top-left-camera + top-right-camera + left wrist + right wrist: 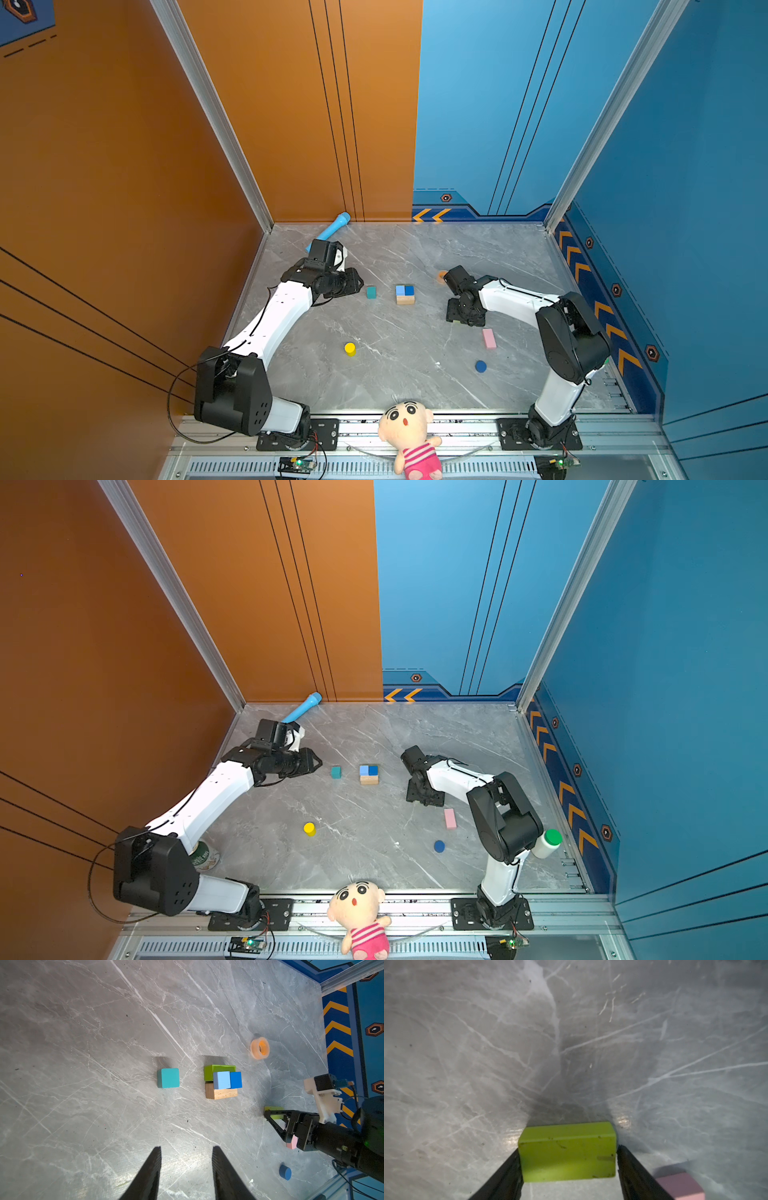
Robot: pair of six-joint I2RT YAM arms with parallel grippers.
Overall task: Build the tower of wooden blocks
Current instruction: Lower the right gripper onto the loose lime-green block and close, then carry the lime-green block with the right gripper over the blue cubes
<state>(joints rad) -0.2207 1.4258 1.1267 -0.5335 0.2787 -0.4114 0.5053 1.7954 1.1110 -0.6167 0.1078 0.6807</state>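
Can't tell whether right gripper (569, 1149) pinches or merely straddles loose lime brick (566, 1161), nearly hidden from above; left gripper (187, 1148) half-spread, empty.

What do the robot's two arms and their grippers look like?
The left arm and right arm have white shells with black joints. The left gripper and right gripper each have two slim, tapering black fingers. A thin black cable loops beside the left arm's base.

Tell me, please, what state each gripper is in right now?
Left gripper: open, empty.
Right gripper: fingers either side of the green brick; grip cannot be told.
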